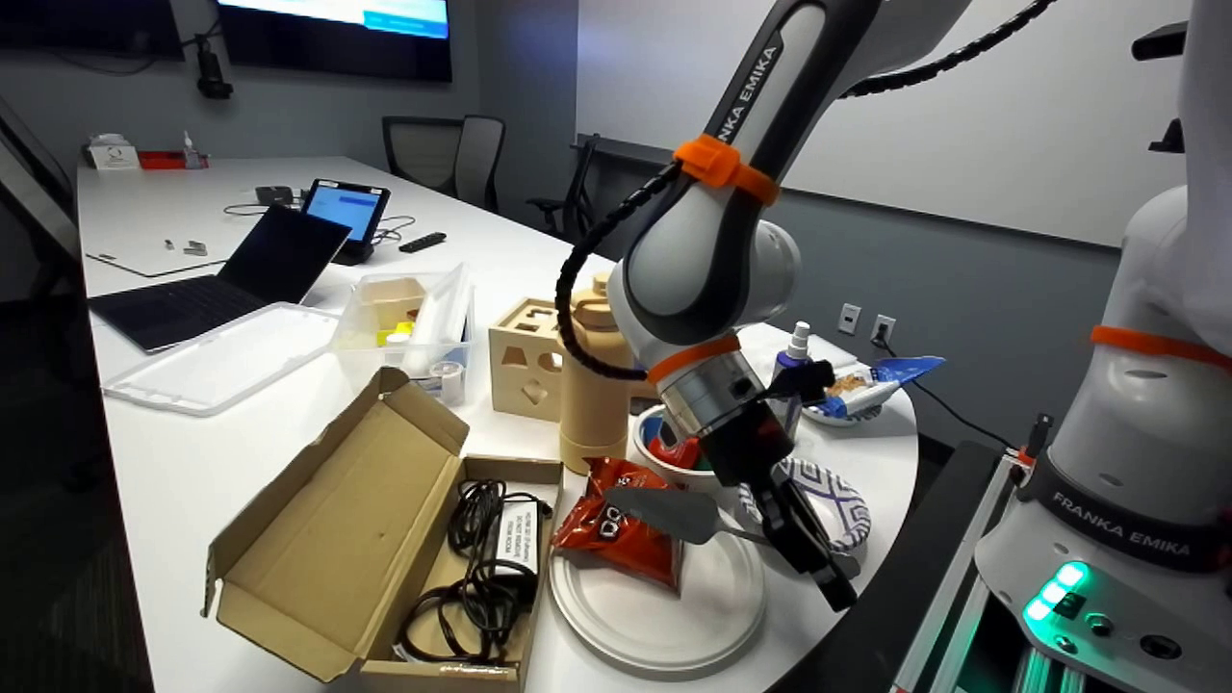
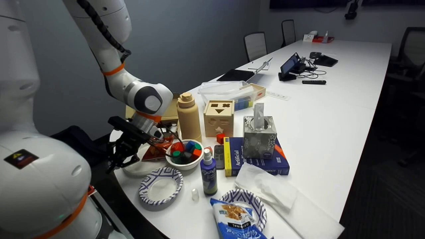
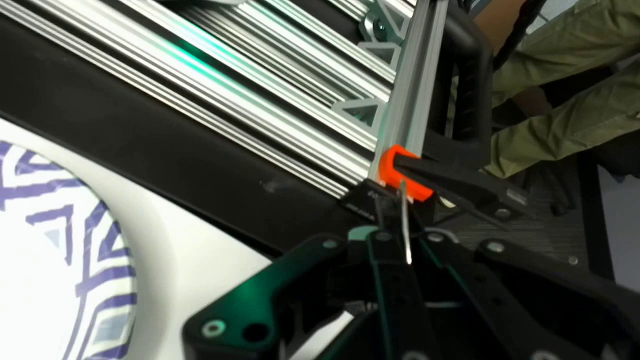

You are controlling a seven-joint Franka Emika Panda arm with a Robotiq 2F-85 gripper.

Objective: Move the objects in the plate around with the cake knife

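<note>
The cake knife (image 1: 664,512) is a flat grey utensil with a broad blade and a thin handle. My gripper (image 1: 818,558) is shut on its handle; the gripper also shows in an exterior view (image 2: 114,162). In the wrist view, a thin bright metal strip of the knife (image 3: 406,230) stands between the fingers (image 3: 395,220). The blade points away from the robot, above the large white plate (image 1: 674,640). A red chip bag (image 1: 626,539) lies on this plate, partly over its far edge. The blade overlaps the bag in view; I cannot tell whether they touch.
A patterned paper plate (image 2: 161,186) lies beside the white plate. A white bowl of colored blocks (image 2: 186,166), a tan bottle (image 2: 189,119) and a wooden shape box (image 2: 219,119) stand behind. An open cardboard box with cables (image 1: 385,539) and a spray bottle (image 2: 209,176) are close by.
</note>
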